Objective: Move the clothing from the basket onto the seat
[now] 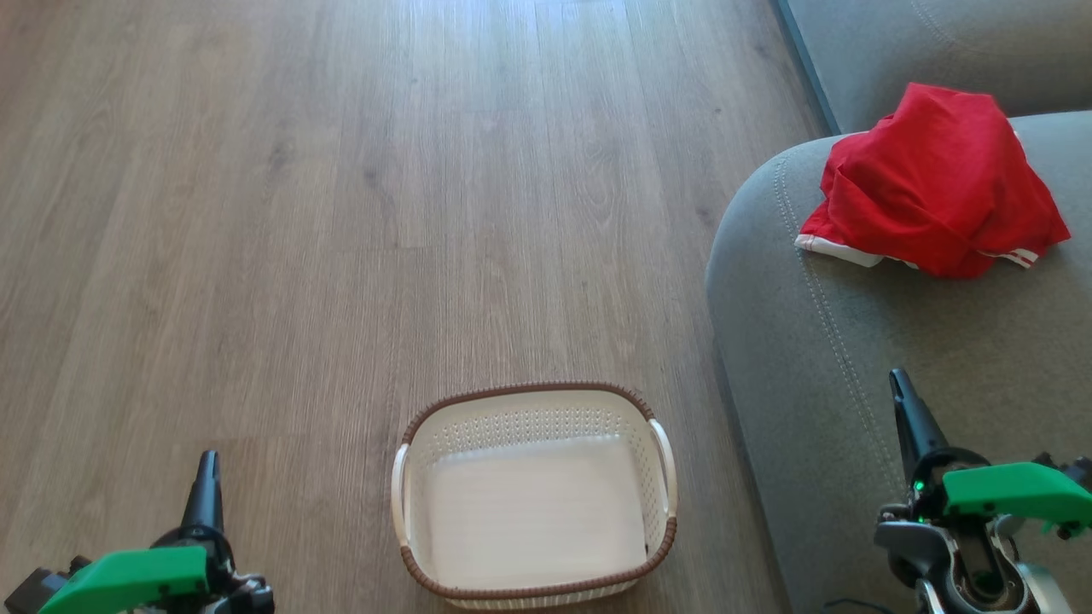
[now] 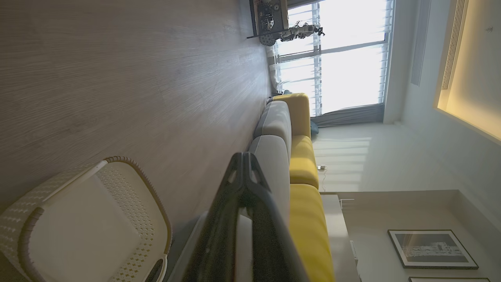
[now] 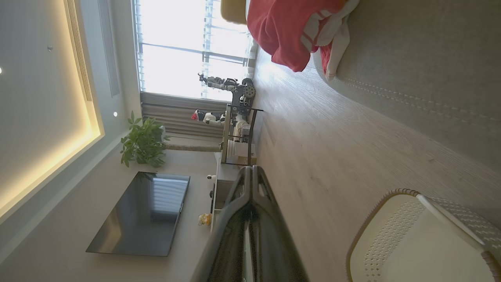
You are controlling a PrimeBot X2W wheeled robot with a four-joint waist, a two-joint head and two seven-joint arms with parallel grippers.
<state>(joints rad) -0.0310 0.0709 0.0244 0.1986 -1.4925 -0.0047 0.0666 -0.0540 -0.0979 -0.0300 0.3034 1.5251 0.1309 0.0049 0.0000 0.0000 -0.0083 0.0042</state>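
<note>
The red clothing [image 1: 934,183] with white trim lies in a heap on the grey-green seat [image 1: 853,341] at the upper right; it also shows as red clothing [image 3: 289,31] at the top of the right wrist view. The cream basket [image 1: 533,490] with a brown rim stands on the floor, with nothing inside it. My left gripper [image 1: 206,465] is shut at the lower left, apart from the basket [image 2: 86,219]. My right gripper [image 1: 898,381] is shut over the seat's front part, holding nothing, well short of the clothing.
Wooden floor [image 1: 341,213] stretches wide to the left and beyond the basket. A sofa with yellow back cushions [image 2: 303,160] runs along a wall. Far off stand a TV [image 3: 143,213], a plant [image 3: 143,143] and a low cabinet [image 3: 235,145].
</note>
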